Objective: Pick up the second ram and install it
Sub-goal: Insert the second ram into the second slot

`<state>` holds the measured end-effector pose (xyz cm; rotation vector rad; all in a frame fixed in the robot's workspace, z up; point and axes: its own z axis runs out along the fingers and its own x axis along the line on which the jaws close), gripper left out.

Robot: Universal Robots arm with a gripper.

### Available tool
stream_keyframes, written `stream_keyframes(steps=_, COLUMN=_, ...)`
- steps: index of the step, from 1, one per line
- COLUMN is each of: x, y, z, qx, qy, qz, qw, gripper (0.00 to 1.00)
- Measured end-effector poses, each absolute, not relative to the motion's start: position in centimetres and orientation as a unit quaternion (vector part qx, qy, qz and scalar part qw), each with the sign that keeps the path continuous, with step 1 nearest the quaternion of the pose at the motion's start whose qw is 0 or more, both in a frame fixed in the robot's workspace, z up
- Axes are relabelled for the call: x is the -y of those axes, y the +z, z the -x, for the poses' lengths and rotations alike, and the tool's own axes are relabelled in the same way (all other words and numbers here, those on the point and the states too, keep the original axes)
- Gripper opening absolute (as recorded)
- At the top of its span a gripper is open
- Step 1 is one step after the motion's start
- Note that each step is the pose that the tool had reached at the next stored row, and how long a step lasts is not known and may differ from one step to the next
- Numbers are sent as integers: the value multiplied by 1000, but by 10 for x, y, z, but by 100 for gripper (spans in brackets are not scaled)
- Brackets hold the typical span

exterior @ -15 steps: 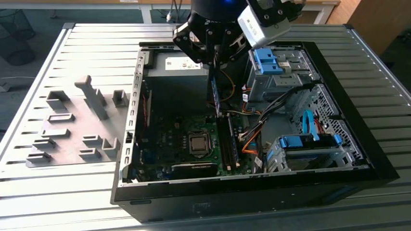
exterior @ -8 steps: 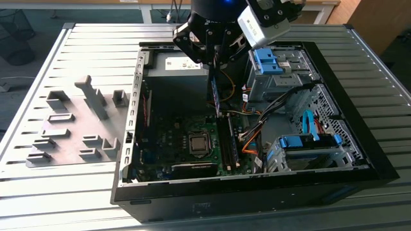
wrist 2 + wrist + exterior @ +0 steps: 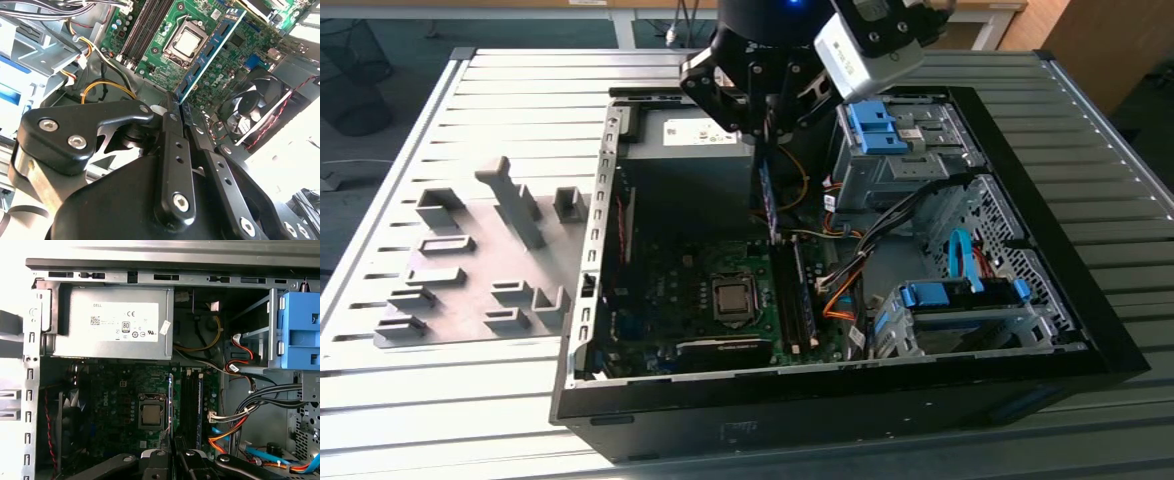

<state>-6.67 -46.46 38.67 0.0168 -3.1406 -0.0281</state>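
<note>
The second ram (image 3: 769,195) is a thin dark strip hanging on edge above the motherboard (image 3: 694,300) inside the open computer case (image 3: 854,395). My gripper (image 3: 765,135) is shut on its upper end. In the second wrist view the ram (image 3: 210,52) shows its blue-green face with black chips, running out from the closed fingers (image 3: 170,130) over the board beside the processor socket (image 3: 186,41). In the first wrist view the ram (image 3: 171,402) is seen edge-on between the socket (image 3: 151,414) and the dark memory slots (image 3: 190,402), held clear above the board.
Grey holder blocks (image 3: 480,260) stand on the slatted table at the exterior view's left. Inside the case are the power supply (image 3: 112,322), blue drive brackets (image 3: 874,128), orange and black cables (image 3: 847,275) and a fan (image 3: 255,107).
</note>
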Motion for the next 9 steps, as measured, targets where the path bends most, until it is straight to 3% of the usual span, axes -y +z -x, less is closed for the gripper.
stream_keyframes(steps=9, x=465, y=379, z=59, qx=1000, qy=-9, qz=-5, qw=0, gripper=14)
